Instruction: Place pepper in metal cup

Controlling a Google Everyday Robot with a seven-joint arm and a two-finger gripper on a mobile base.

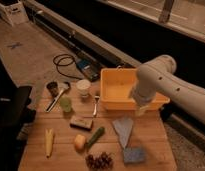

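Note:
The pepper (pixel 95 137) is a slim dark-green vegetable lying slanted on the wooden table (pixel 61 160), near the front middle. The metal cup (pixel 52 88) is small and dark grey and stands upright at the table's back left corner. My white arm (pixel 161 82) reaches in from the right over the yellow bin (pixel 113 95). My gripper (pixel 140 108) hangs at the arm's end by the bin's front right corner, well right of the pepper and far from the metal cup. Nothing shows in it.
A white cup (pixel 84 88) and a translucent green cup (pixel 65 104) stand near the metal cup. A utensil (pixel 56 100), fork (pixel 96 104), brown block (pixel 81 122), yellow corn (pixel 49 141), orange fruit (pixel 79 142), grapes (pixel 98 161), grey cloth (pixel 123 129) and blue sponge (pixel 133 155) lie around. Cables (pixel 66 65) lie on the floor behind.

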